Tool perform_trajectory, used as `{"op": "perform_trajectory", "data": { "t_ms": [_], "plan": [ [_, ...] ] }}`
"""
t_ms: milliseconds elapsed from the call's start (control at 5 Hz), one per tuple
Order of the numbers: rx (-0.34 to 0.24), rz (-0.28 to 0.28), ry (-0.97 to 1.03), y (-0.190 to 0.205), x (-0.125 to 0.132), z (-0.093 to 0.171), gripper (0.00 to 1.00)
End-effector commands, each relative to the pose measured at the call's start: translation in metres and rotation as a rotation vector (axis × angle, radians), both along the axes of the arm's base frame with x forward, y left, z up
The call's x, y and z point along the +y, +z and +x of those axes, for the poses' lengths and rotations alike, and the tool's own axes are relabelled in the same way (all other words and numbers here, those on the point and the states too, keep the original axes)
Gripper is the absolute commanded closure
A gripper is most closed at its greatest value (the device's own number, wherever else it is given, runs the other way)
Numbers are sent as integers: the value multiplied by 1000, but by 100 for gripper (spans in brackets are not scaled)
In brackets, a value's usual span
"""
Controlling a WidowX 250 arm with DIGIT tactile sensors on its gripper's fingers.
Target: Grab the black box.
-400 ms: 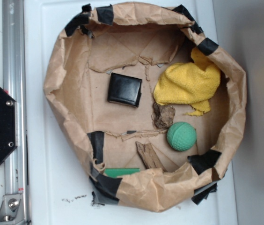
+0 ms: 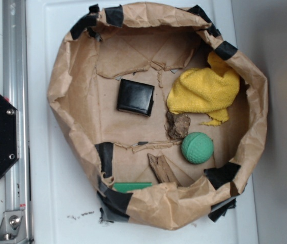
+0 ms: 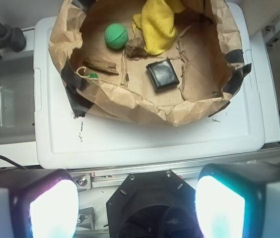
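A: You're looking for the box (image 3: 163, 75)?
B: It's lying flat in the paper nest (image 3: 194, 106), ahead and slightly right of your tool (image 3: 137, 208), whose fingers are spreading wide, holding nothing.

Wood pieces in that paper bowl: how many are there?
2. One wood chunk sits between the yellow cloth and green ball; a flatter wood strip lies near the bowl's edge. More could hide under the cloth.
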State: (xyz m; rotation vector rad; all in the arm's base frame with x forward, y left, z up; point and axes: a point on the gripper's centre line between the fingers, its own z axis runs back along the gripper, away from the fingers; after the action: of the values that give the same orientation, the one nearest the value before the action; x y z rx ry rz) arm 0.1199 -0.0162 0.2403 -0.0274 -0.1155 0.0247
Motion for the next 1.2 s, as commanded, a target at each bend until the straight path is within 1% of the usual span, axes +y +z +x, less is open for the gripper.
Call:
{"op": "perform_trajectory", "data": {
  "t_ms": [0,400,600,800,1000],
  "plan": [
    [33,114,-88,-34,24,47,0],
    [33,114,-88,-34,24,47,0],
    [27,141,-179,-71,41,91,0],
    [0,133,-198,-114,68,137,0],
    [30,98,-323,-163,55,155,0]
  ]
}}
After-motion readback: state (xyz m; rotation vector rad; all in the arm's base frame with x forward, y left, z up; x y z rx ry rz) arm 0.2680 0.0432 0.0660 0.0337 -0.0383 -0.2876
